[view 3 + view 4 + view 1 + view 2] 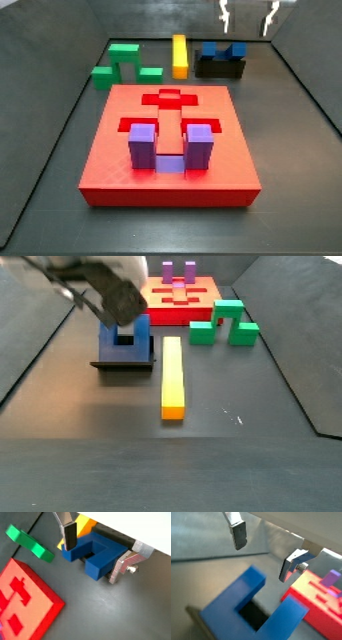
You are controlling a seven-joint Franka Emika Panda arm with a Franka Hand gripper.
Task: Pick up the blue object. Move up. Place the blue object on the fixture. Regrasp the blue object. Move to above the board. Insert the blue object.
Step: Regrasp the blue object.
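The blue object point(221, 49) is a dark blue U-shaped block sitting on the black fixture point(221, 69) at the back right of the floor. It also shows in a side view point(123, 340) on the fixture point(123, 363). My gripper point(249, 28) hangs just above it, open and empty. In both wrist views the fingers point(69, 534) point(238, 534) stand apart above the blue object point(93, 554) point(238, 604) without touching it. The red board point(167, 150) lies in the middle of the floor.
A purple U-shaped block point(163, 145) sits in the board. A green block point(123, 60) and a yellow bar point(179, 55) lie beside the fixture. Dark walls enclose the floor. The board point(23, 599) lies near the fixture in a wrist view.
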